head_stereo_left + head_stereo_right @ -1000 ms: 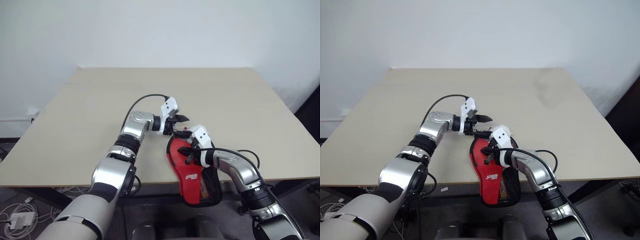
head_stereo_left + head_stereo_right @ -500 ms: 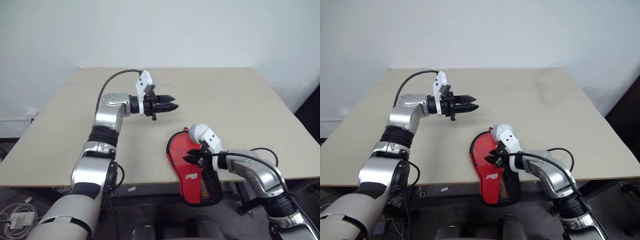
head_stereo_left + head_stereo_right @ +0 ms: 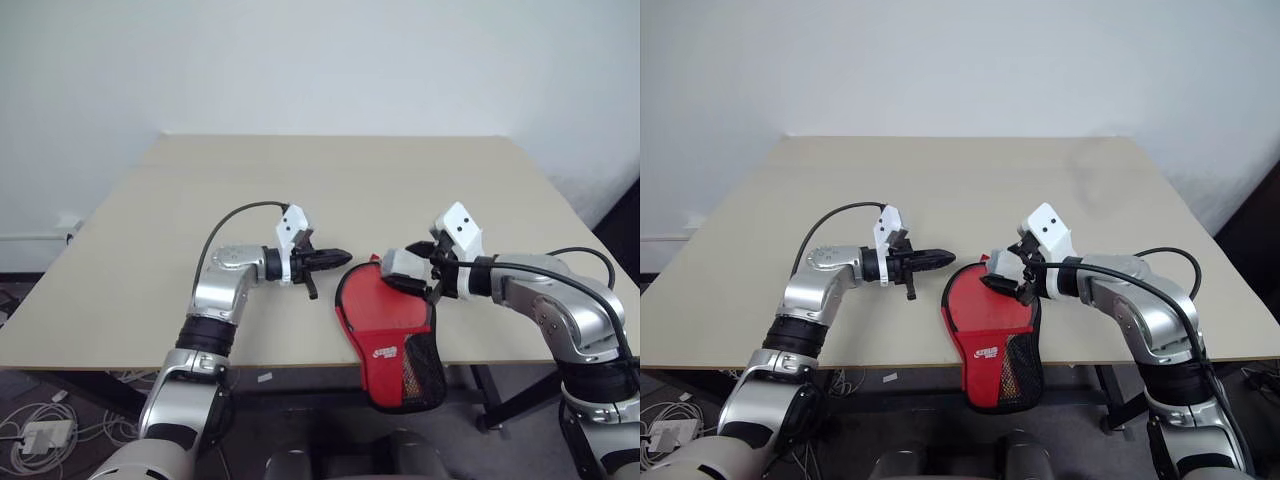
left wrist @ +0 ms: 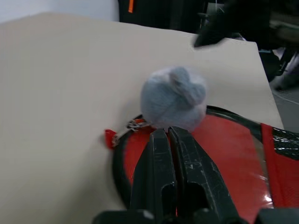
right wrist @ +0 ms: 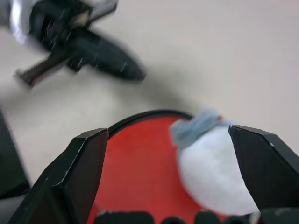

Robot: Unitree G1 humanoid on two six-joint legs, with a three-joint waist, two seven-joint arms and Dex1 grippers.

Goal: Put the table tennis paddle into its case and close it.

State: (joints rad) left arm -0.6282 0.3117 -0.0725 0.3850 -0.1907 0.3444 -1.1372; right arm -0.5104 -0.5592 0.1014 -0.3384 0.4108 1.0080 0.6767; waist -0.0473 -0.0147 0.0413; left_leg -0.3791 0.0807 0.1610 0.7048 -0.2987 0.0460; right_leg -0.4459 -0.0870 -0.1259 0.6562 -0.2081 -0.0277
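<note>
Right claw (image 3: 1002,277) gapes above the case (image 3: 990,330).

A beige table (image 3: 200,200) stands before a white wall (image 3: 320,60).

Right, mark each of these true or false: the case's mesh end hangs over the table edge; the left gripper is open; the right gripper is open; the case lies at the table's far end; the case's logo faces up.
1. The case's black mesh end hangs over the table's near edge. True.
2. The left gripper is open. False: its fingers are shut together.
3. The right gripper is open. True.
4. The case lies at the table's far end. False: it lies at the near edge.
5. The case's white logo faces up. True.
</note>
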